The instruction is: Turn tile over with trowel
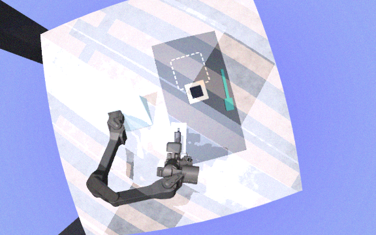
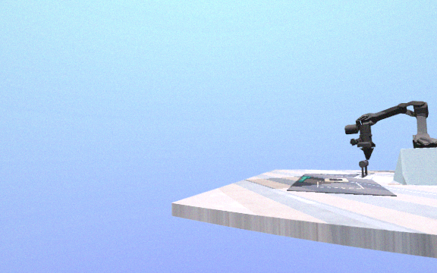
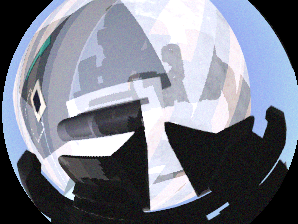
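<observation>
Tile (image 1: 196, 91) (image 2: 336, 180) (image 3: 37, 102) flat on the grey mat (image 1: 207, 137) (image 2: 378, 190) (image 3: 112, 45), dark-square marking up; mostly outside the dashed outline (image 1: 173, 76), at its near edge. Trowel (image 1: 177, 137) (image 2: 363, 164) (image 3: 100, 121) set down, dark handle raised over its pale flat blade, near the mat's arm-side end. Tool (image 1: 173, 156) (image 2: 368, 159) (image 3: 154, 128) points down close by the handle, fingers slightly apart, nothing gripped. Teal spatula (image 1: 228, 104) (image 2: 303, 179) (image 3: 39, 57) on the mat, beside the tile, not touching it.
</observation>
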`<state>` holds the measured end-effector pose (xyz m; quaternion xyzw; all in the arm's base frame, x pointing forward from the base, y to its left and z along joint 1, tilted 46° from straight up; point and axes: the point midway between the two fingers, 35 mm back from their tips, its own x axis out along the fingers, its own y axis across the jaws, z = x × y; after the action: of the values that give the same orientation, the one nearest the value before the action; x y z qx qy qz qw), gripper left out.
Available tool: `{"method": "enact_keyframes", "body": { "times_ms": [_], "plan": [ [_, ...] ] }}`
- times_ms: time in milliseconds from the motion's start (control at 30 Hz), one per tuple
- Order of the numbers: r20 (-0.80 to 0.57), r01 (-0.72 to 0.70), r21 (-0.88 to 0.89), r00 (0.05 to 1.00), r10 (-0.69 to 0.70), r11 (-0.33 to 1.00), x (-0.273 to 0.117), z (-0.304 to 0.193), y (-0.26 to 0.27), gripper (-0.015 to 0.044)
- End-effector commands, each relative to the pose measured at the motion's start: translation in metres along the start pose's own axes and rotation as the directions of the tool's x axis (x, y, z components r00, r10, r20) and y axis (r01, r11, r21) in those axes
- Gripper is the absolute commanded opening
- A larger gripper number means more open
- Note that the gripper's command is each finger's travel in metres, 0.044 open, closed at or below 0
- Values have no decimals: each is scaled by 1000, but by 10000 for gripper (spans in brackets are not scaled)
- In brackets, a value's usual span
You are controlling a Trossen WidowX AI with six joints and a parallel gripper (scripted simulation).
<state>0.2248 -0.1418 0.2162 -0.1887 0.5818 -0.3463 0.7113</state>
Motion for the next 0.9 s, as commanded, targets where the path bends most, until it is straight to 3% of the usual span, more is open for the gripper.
{"method": "enact_keyframes", "body": {
  "times_ms": [0,367,867],
  "plan": [
    [0,0,0,1000,0,1000,0,0,0,100],
    [0,0,0,1000,0,1000,0,0,0,100],
    [0,0,0,1000,0,1000,0,0,0,0]
  ]
}}
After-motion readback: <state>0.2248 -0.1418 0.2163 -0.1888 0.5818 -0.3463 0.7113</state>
